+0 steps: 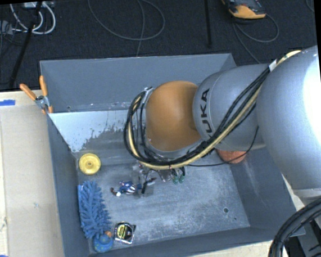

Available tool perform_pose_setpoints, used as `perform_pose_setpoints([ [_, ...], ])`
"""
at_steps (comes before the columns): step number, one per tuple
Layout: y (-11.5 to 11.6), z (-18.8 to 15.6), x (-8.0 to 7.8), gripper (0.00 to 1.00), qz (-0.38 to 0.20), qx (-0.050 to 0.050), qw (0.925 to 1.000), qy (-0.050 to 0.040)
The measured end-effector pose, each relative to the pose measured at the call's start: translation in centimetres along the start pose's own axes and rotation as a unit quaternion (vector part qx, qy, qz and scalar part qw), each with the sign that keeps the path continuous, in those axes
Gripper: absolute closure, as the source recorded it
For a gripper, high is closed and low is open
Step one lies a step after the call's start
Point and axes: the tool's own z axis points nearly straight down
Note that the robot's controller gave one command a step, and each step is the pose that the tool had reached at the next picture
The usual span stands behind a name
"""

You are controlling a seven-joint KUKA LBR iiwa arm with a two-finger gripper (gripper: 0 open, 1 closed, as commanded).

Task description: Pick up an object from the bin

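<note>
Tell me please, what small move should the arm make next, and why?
Likely a slight shift toward the view's left, then down. The gripper is just beside a small blue and white thing near the middle of the bin, not squarely over it; the yellow disc and blue fuzzy brush lie farther left.

The bin (202, 208) held one yellow disc (89, 163), one shaggy blue duster (92, 209), one tape measure (124, 232), one small blue toy (127, 188) and one orange ball (234, 157).
</note>
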Motion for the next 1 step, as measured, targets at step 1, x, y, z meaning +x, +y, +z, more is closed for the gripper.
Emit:
perform_pose_setpoints([
  [1,0.13,-4.01,-1.14,1.0,-0.002,0.0,1.0,0.0014],
])
